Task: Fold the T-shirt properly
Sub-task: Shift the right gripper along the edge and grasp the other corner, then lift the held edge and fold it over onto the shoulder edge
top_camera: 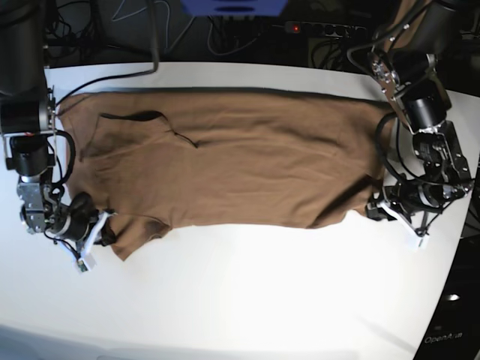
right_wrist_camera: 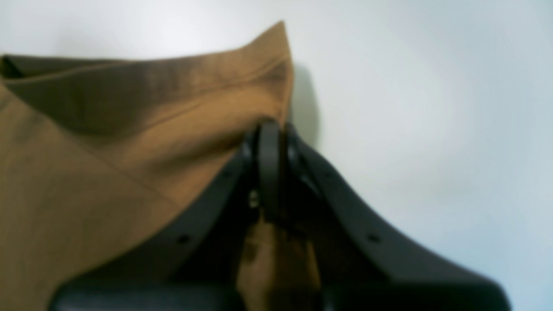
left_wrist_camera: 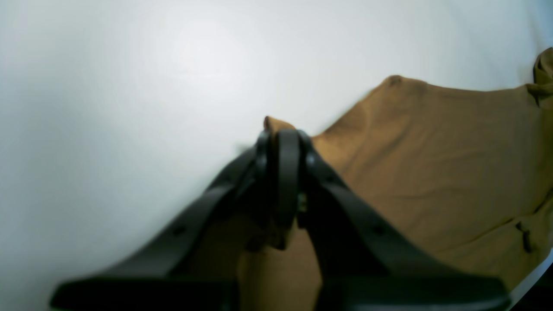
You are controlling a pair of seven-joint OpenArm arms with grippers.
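While the brown T-shirt [top_camera: 240, 161] lies spread flat on the white table [top_camera: 247, 292], left gripper [left_wrist_camera: 281, 138] pinched tight on one near corner, right gripper [right_wrist_camera: 270, 129] pinched tight on the other near corner

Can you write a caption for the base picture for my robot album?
Two robot grippers, left and right, pinch opposite ends of a brown T-shirt on a white table.

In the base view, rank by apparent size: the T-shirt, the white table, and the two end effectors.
1. White table, largest.
2. T-shirt, spread across the table's far half.
3. Left end effector and right end effector: both small and about alike, each shut on a shirt edge; not ranked.
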